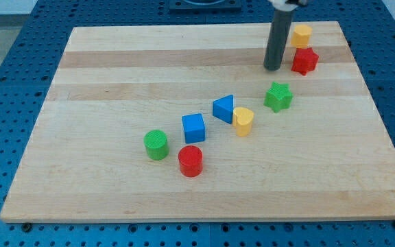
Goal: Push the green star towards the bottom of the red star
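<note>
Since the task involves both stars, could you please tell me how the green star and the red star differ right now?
The green star is green, the red star red. The green star sits lower in the view and further left; the red star lies nearer the board's top right corner. My tip stands just left of the red star, while the green star lies apart, below my tip. The red star has a yellow block close above it; the green star does not. Both look alike in shape and size.

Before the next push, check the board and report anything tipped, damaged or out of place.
Nothing stands out. All eight blocks sit flat on the wooden board. The green star lies below and left of the red star, and my tip rests left of the red star.
</note>
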Robot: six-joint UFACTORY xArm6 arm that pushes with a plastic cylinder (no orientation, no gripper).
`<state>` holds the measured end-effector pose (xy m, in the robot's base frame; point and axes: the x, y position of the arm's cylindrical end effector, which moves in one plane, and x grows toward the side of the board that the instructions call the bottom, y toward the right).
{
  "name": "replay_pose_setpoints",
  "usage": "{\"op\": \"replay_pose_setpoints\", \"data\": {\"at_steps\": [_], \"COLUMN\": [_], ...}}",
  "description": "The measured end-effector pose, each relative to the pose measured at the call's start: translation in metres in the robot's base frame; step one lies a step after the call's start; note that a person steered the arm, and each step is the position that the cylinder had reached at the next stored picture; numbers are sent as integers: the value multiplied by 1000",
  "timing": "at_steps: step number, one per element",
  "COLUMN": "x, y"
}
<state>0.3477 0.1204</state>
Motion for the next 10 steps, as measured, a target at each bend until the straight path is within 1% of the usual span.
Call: {"op": "replay_pose_setpoints", "data": {"at_steps": [1,4,5,6,7,8,10], "x": [26,98,141,126,86,61,39], "y": [-21,-8,-13,2,20,41,64]}}
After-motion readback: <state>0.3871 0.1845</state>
